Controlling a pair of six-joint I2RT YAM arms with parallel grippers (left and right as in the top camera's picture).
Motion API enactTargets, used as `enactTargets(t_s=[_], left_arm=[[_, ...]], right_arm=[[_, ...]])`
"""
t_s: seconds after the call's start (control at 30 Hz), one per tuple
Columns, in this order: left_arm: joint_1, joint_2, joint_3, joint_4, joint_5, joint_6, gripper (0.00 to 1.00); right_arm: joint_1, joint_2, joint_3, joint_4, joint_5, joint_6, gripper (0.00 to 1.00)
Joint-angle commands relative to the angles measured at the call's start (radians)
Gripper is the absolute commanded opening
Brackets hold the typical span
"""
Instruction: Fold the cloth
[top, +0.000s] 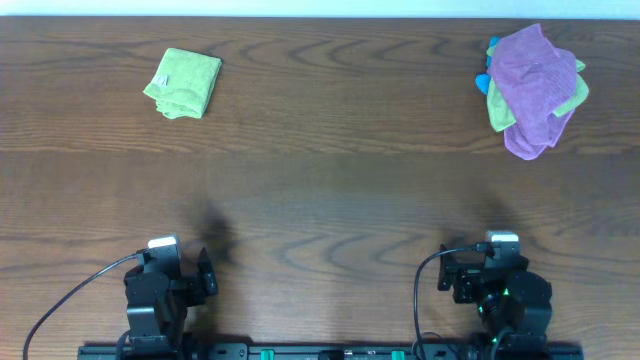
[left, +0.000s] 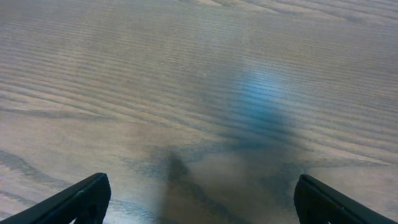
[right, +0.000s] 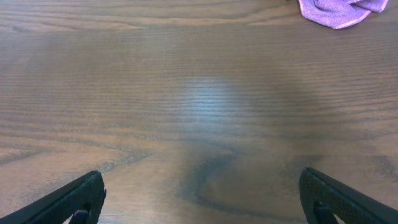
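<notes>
A folded green cloth (top: 183, 83) lies at the far left of the wooden table. A crumpled pile at the far right has a purple cloth (top: 532, 88) on top, with a green cloth (top: 577, 92) and a bit of blue cloth (top: 484, 81) under it. The purple cloth's edge shows at the top of the right wrist view (right: 339, 12). My left gripper (left: 202, 202) is open and empty over bare wood near the front edge. My right gripper (right: 202, 199) is open and empty, also at the front edge, far from the pile.
The wooden table (top: 330, 190) runs the full width of the overhead view. Both arm bases (top: 165, 295) (top: 500, 290) sit at the front edge on a black rail.
</notes>
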Motion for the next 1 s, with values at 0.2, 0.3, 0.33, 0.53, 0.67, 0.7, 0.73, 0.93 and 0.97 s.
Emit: enactTargets(t_s=[0.2,0.3,0.33,0.53,0.67,0.7,0.73,0.93,0.97], left_arm=[[-0.005,-0.01,-0.023,-0.014,-0.01,0.018,0.96],[-0.005,-0.01,-0.023,-0.014,-0.01,0.018,0.95],[-0.005,-0.01,-0.023,-0.014,-0.01,0.018,0.96],[-0.005,-0.01,-0.023,-0.014,-0.01,0.018,0.95],[-0.005,-0.01,-0.023,-0.014,-0.01,0.018,0.96],[-0.005,-0.01,-0.023,-0.014,-0.01,0.018,0.96],[-0.005,-0.01,-0.023,-0.014,-0.01,0.019,0.95],[-0.005,-0.01,-0.023,-0.014,-0.01,0.018,0.96],[-0.005,-0.01,-0.023,-0.014,-0.01,0.018,0.95]], right_arm=[[-0.009,-0.012,-0.014,0.001,0.01,-0.012,0.99],[-0.009,-0.012,-0.014,0.001,0.01,-0.012,0.99],[-0.009,-0.012,-0.014,0.001,0.01,-0.012,0.99],[-0.009,-0.012,-0.014,0.0,0.01,-0.012,0.99],[-0.009,-0.008,-0.011,0.029,0.009,-0.008,0.99],[-0.009,-0.001,-0.003,0.044,0.009,0.006,0.99],[-0.009,0.015,0.013,0.058,0.01,0.017,0.99],[-0.015,0.253,0.209,0.072,0.041,0.019,0.99],[-0.021,0.314,0.257,0.067,0.048,0.019,0.99]])
